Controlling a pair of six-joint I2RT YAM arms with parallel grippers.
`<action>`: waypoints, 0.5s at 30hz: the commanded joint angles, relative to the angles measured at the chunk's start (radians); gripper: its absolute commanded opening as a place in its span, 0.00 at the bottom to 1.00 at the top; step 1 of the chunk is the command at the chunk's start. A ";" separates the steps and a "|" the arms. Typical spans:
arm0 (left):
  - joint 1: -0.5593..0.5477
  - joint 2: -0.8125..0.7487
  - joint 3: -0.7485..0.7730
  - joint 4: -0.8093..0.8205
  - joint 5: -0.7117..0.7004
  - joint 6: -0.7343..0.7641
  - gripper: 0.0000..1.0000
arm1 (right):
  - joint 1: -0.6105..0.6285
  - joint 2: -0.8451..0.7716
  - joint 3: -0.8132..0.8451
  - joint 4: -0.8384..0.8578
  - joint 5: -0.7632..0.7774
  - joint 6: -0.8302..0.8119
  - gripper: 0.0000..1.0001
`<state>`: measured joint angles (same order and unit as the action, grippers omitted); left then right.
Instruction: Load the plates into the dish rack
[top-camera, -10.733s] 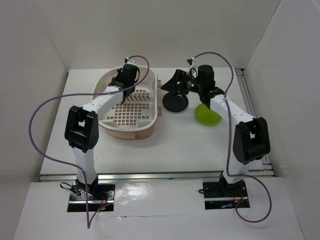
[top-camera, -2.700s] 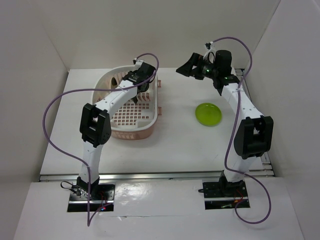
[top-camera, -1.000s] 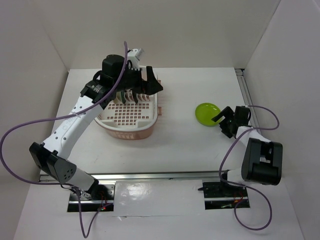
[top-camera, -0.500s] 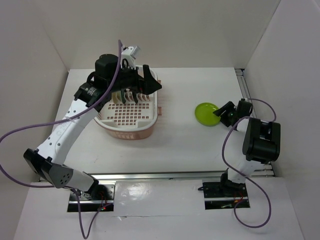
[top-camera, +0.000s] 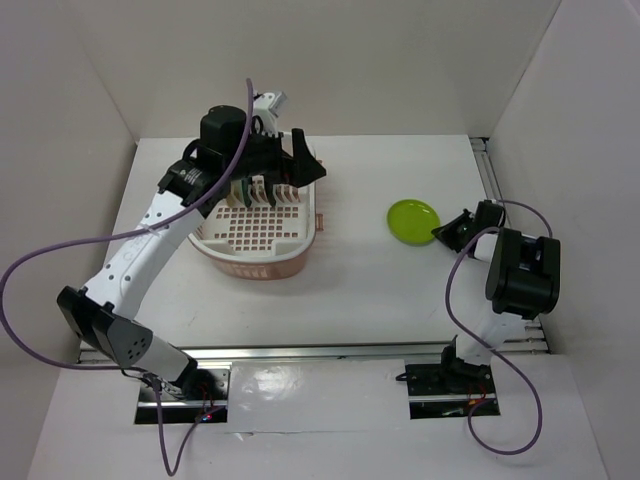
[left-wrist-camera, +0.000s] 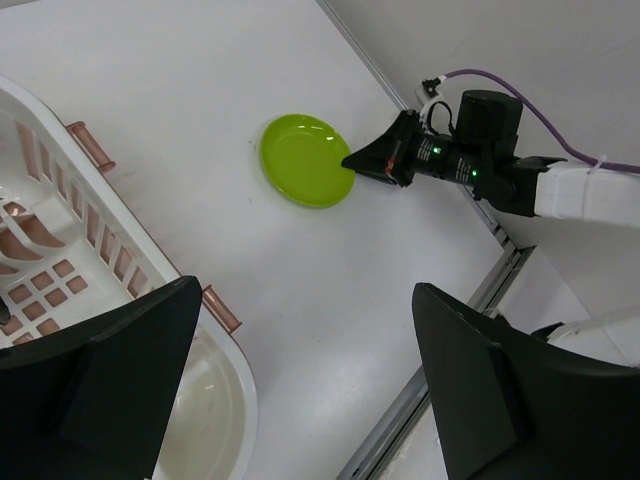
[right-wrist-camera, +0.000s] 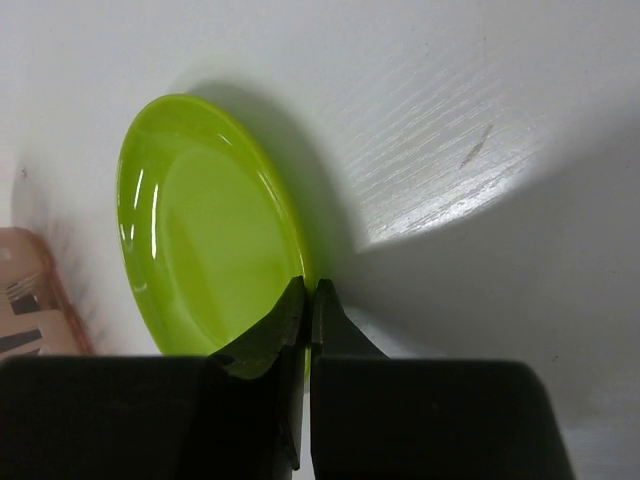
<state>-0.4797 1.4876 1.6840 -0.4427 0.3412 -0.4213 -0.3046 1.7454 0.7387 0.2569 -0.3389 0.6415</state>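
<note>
My right end effector (right-wrist-camera: 308, 292) now pinching the right rim of the lime green plate (top-camera: 412, 219), plate nudged farther, my left end effector (top-camera: 290, 170) still spread wide above the dish rack (top-camera: 262, 262)

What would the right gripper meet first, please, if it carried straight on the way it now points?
The lime green round plate: the right gripper points at its rim from very close, perhaps already touching it.

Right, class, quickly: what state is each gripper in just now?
Left gripper: open, holding nothing.
Right gripper: closed on the rim of the lime green plate.
</note>
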 joint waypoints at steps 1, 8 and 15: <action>-0.002 0.016 0.051 0.024 0.033 0.007 1.00 | -0.013 -0.012 0.005 -0.141 0.019 0.015 0.00; -0.002 0.143 0.117 0.024 0.055 -0.011 1.00 | 0.149 -0.256 0.093 0.039 -0.093 0.106 0.00; -0.002 0.322 0.262 -0.021 0.064 0.009 1.00 | 0.291 -0.265 0.182 0.137 -0.250 0.127 0.00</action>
<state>-0.4797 1.7580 1.8736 -0.4629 0.3805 -0.4217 -0.0566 1.5032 0.8742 0.3096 -0.4927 0.7452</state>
